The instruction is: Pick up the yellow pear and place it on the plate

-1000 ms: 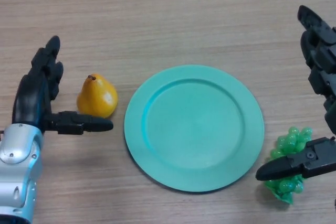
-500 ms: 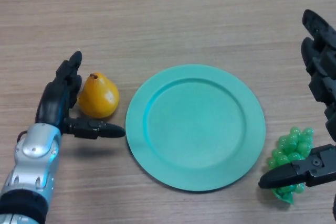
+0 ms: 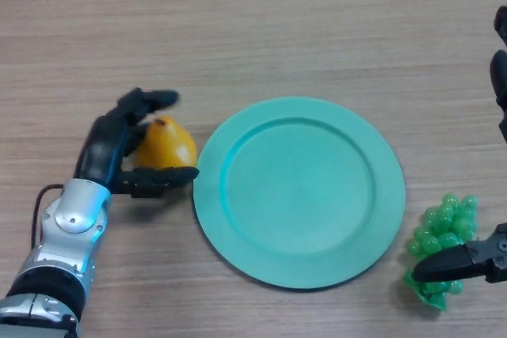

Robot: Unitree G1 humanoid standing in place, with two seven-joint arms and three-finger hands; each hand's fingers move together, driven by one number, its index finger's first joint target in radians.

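The yellow pear (image 3: 169, 146) rests on the wooden table just left of the teal plate (image 3: 299, 191), almost touching its rim. My left hand (image 3: 111, 152) wraps round it: fingers curled over its far side and top, thumb (image 3: 158, 179) lying along its near side. Part of the pear is hidden by the fingers. The plate has nothing on it. My right hand (image 3: 467, 261) shows at the right edge, its thumb stretched out over a bunch of green grapes, fingers straight and holding nothing.
A bunch of green grapes (image 3: 442, 243) lies on the table right of the plate, near the front right corner. Bare wooden tabletop (image 3: 253, 29) stretches behind the plate.
My left hand has moved right and its fingers have curled over the pear, which shifted slightly toward the plate. The right hand has drifted right, further out of view.
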